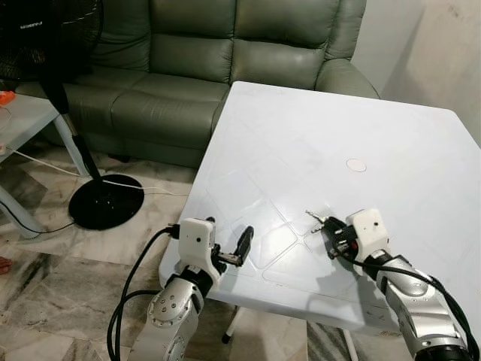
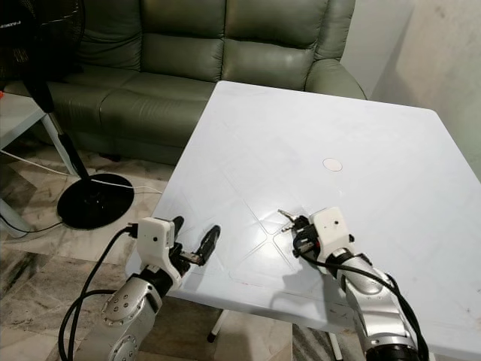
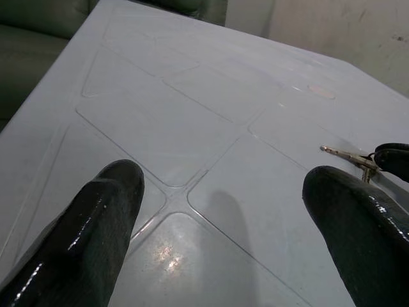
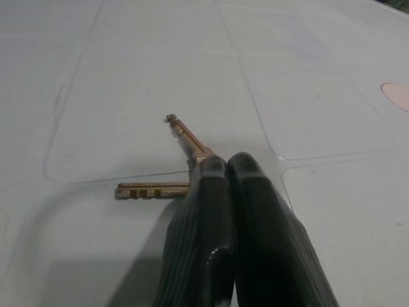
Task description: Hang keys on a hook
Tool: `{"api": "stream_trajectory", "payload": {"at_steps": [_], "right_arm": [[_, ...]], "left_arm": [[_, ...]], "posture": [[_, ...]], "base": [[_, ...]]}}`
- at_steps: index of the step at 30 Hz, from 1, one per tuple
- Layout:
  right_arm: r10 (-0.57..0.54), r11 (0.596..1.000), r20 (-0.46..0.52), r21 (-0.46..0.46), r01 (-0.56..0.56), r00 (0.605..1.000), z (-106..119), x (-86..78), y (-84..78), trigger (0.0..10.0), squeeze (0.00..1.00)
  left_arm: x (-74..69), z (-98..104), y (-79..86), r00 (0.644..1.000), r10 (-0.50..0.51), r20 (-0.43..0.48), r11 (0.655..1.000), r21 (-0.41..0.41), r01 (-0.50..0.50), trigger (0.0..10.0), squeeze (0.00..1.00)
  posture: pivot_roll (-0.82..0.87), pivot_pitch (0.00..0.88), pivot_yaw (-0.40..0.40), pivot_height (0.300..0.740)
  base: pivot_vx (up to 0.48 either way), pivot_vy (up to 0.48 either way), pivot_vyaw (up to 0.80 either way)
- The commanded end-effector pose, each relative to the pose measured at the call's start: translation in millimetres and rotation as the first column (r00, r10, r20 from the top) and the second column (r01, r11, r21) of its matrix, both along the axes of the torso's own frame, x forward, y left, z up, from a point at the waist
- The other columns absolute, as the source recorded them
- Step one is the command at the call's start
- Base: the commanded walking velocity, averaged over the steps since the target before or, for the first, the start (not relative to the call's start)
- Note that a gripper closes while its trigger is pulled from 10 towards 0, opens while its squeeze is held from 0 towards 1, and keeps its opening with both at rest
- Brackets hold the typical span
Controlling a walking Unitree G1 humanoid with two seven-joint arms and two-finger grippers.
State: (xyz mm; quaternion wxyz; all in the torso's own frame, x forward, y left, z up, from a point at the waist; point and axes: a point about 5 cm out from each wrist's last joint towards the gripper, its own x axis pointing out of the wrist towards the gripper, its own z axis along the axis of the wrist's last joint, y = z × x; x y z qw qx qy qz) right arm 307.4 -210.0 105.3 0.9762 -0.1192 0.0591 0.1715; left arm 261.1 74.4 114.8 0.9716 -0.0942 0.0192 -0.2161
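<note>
- Keys (image 4: 182, 160) are lying at my right gripper's (image 4: 225, 167) tips, low on the white table (image 1: 316, 128); two brass blades are splaying out in front of my fingers, so I am judging that I am pinching them by the ring end, which my fingers are hiding.
- My right fingers (image 4: 252, 211) are pressing tightly together with no gap, which is why the keys are staying pinned rather than loose; whether they are lifted or resting on the surface I cannot tell.
- My left gripper (image 1: 229, 244) is hovering over the table's near edge with its fingers (image 3: 102, 211) spread wide and nothing between them, standing apart from the keys.
- Around the table, a green sofa (image 1: 195, 68) is sitting behind it and a fan's round black base (image 1: 105, 199) is resting on the marble floor (image 1: 68, 256) to my left.
- I am seeing no hook from here, so I expect hanging will need a walk elsewhere.
</note>
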Motion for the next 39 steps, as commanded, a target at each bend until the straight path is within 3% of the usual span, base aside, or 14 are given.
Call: {"api": "stream_trajectory", "payload": {"at_steps": [1, 12, 13, 14, 20, 21, 22, 23, 24, 39], "right_arm": [[-0.031, 1.0, 0.001, 0.002, 0.031, 1.0, 0.5, 1.3, -4.8, 0.0, 0.0], [-0.053, 0.999, 0.019, 0.009, 0.053, 0.998, 2.7, 4.4, -7.0, 0.0, 0.0], [-0.04, 0.999, 0.013, 0.004, 0.04, 0.999, 1.5, 3.5, -5.8, 2.9, 0.0], [-0.029, 1.0, 0.006, -0.001, 0.029, 1.0, 0.6, 2.9, -4.8, 9.9, 0.0], [-0.013, 1.0, -0.011, -0.001, 0.013, 1.0, -2.3, 1.2, -2.9, 10.0, 0.0], [-0.012, 1.0, -0.019, 0.011, 0.012, 1.0, -2.9, 1.0, -3.2, 10.0, 0.35], [-0.024, 1.0, -0.017, 0.004, 0.024, 1.0, -2.7, 1.5, -4.8, 10.0, 1.0], [-0.034, 0.999, -0.011, -0.011, 0.034, 0.999, -2.2, 1.9, -5.8, 10.0, 1.0], [-0.044, 0.999, -0.008, -0.026, 0.044, 0.999, -2.1, 2.4, -6.6, 10.0, 0.0], [-0.051, 0.998, 0.005, -0.027, 0.051, 0.999, -2.3, 2.2, -6.0, 10.0, 0.0]], "left_arm": [[-0.7, 4.6, -7.5, 1.0, -0.006, 0.006, 1.0, -0.03, 0.006, 10.0, 0.0], [-0.5, 5.4, -8.6, 1.0, -0.007, 0.006, 0.999, -0.038, 0.007, 10.0, 0.0], [-0.4, 5.9, -8.7, 1.0, -0.006, 0.008, 0.999, -0.038, 0.007, 10.0, 0.0], [-0.4, 6.1, -8.7, 1.0, -0.006, 0.009, 0.999, -0.039, 0.006, 10.0, 0.0], [-0.8, 6.7, -8.9, 1.0, -0.005, 0.01, 0.999, -0.041, 0.006, 10.0, 0.0], [-0.7, 6.6, -8.8, 1.0, -0.005, 0.009, 0.999, -0.041, 0.005, 10.0, 0.0], [-0.7, 6.5, -8.5, 1.0, -0.003, 0.007, 0.999, -0.042, 0.004, 10.0, 0.0], [-0.7, 6.5, -8.3, 1.0, -0.002, 0.007, 0.999, -0.043, 0.003, 10.0, 0.0], [-0.9, 6.4, -8.4, 1.0, -0.002, 0.006, 0.999, -0.043, 0.002, 10.0, 0.0], [-2.3, 6.2, -7.2, 1.0, 0.005, -0.002, 0.999, -0.051, -0.005, 10.0, 0.0]], "posture": [[0.02, 0.124, -0.067, 0.74], [0.02, 0.113, -0.068, 0.74], [0.02, 0.112, -0.068, 0.74], [0.02, 0.113, -0.067, 0.74], [0.02, 0.118, -0.067, 0.74], [0.02, 0.119, -0.067, 0.74], [0.02, 0.121, -0.066, 0.74], [0.02, 0.121, -0.066, 0.74], [0.02, 0.124, -0.067, 0.74], [0.02, 0.133, -0.067, 0.74]], "base": [[0.0, 0.0, 0.0], [0.0, 0.0, 0.0], [0.0, 0.0, 0.0], [0.0, 0.0, 0.0], [0.0, 0.0, 0.0], [0.0, 0.0, 0.0], [0.0, 0.0, 0.0], [0.0, 0.0, 0.0], [0.0, 0.0, 0.0], [0.0, 0.0, 0.0]]}}
